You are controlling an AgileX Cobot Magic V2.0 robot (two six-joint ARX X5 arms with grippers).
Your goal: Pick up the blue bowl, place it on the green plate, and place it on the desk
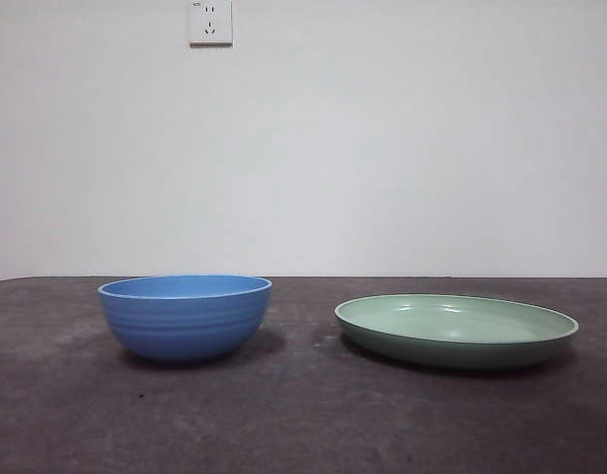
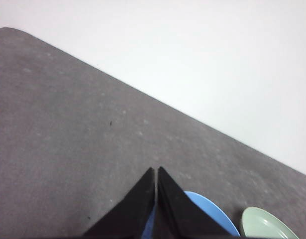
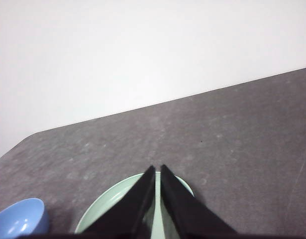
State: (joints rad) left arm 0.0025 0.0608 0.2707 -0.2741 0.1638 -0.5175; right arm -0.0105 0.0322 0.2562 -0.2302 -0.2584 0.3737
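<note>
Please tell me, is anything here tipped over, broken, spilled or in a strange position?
Nothing stands out. The blue bowl stands upright on the desk, and the green plate lies flat beside it, apart from it. Both look whole and empty, with no spill. Neither gripper touches them.

Low level front camera; two forward-facing wrist cameras

No readable text, label, brand or number anywhere. Wall socket shows only plug holes; bowl, plate plain, unmarked.
</note>
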